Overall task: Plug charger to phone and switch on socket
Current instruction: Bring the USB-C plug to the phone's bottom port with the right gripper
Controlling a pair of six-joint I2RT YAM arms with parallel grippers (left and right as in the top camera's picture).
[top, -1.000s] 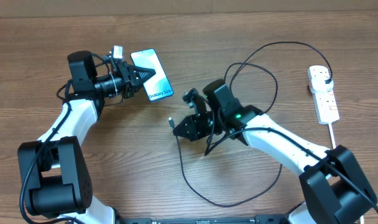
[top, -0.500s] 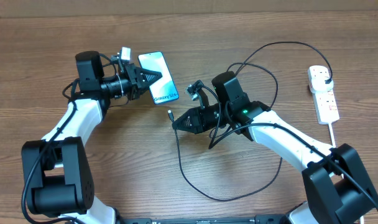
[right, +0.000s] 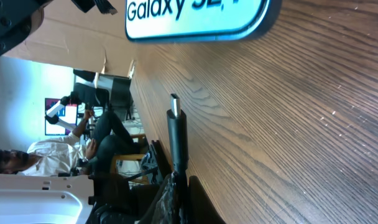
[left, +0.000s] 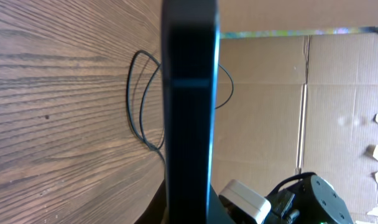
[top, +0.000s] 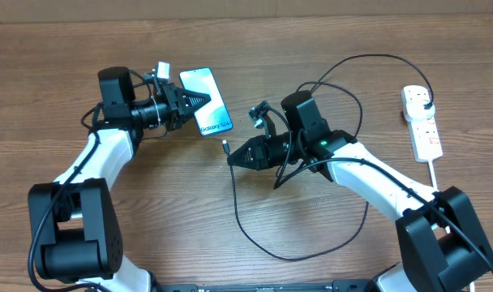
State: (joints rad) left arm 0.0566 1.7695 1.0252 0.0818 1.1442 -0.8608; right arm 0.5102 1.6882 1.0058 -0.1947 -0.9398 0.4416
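**Connector tip draws nearer the phone's lower end**

The left gripper point(top: 199, 100) is clamped on one long edge of the slim, glossy phone point(top: 210, 96). Its lit blue-white screen runs from eleven to five o'clock. The left wrist view shows its black rim point(left: 189, 93) edge-on. At five o'clock from the phone's lower end, the right gripper point(top: 234, 160) pinches the charger point(top: 233, 203) behind its small metal connector tip point(right: 175, 118), over the grained wooden table point(top: 173, 227). The thin black cable loops to a plug point(top: 426, 100) seated in the white socket point(top: 425, 134) at three o'clock. Compared with half a second ago, the tip sits slightly closer to the phone, which is unmoved.
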